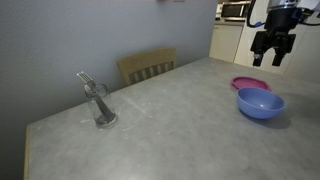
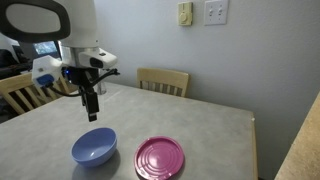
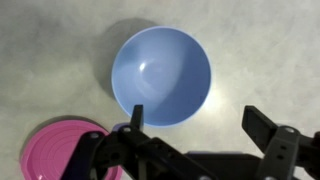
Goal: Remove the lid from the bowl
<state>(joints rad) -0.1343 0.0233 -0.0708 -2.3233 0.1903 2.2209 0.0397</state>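
Pincer (image 2: 92,112) hangs released, empty, above the bowl (image 2: 94,148). The lid (image 2: 160,158) lies flat on the table (image 2: 210,125), just beside the bowl. I judge removal complete; I retract straight up, avoiding both.

Light was even, diffuse and moderately bright. In the wrist view the bowl (image 3: 160,75) cast a soft shadow on the desk (image 3: 270,40) to its left, with a faint sheen inside. The hand (image 3: 192,115) showed dark and blurred. Both exterior views were soft, low-detail.
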